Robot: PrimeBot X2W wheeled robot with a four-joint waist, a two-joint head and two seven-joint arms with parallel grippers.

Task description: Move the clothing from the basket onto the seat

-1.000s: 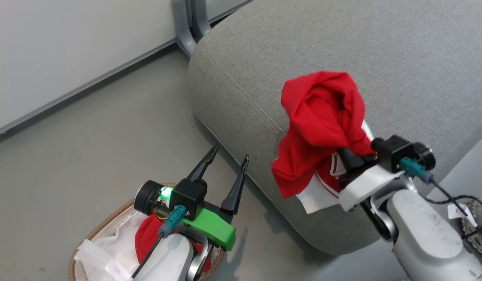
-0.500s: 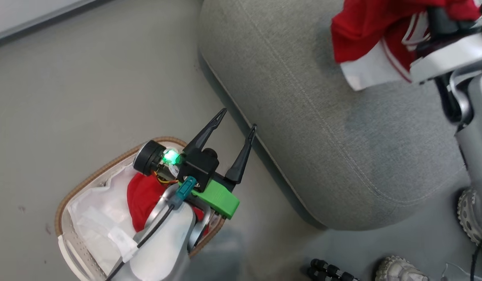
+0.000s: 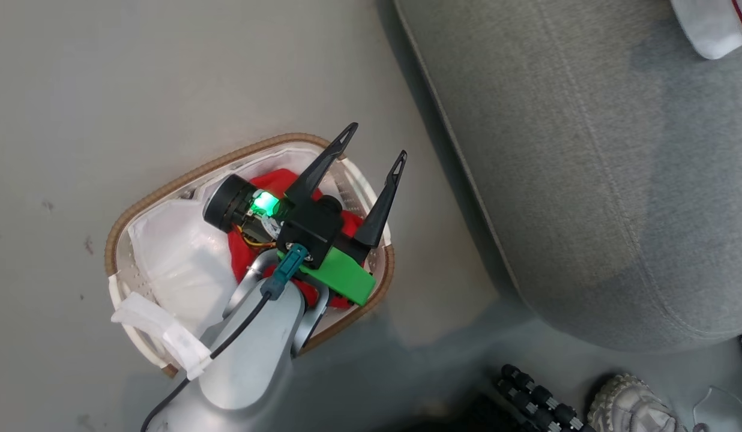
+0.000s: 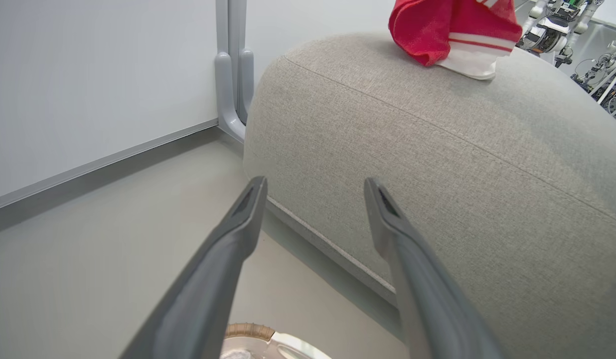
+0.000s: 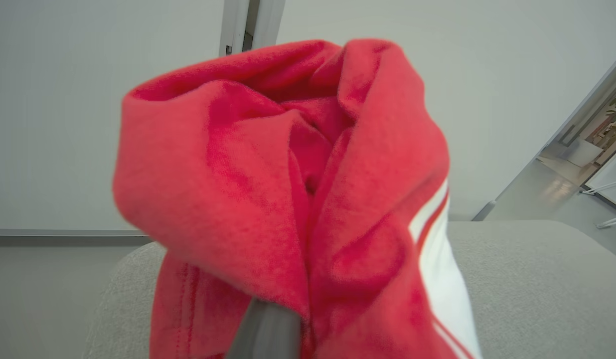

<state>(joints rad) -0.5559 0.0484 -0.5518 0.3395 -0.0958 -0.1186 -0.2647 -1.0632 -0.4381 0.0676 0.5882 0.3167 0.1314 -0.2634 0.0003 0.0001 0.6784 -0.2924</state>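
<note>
The left jaws stand wide apart with nothing between them, hanging over the basket [image 3: 131,210] in the head view. A plain red garment [image 3: 242,258] lies inside beside the white liner [image 3: 173,258], partly hidden by the arm. The basket sits on the floor [image 3: 107,90] just beside the seat [image 3: 587,180], and the striped garment [image 3: 707,30] shows its white trim at the upper right corner.

In the left wrist view, both dark fingers [image 4: 223,259] point towards the seat's side, and the striped garment hangs over the cushion's top.

In the right wrist view, the right jaws are clamped on the striped garment, bunched above the seat.
</note>
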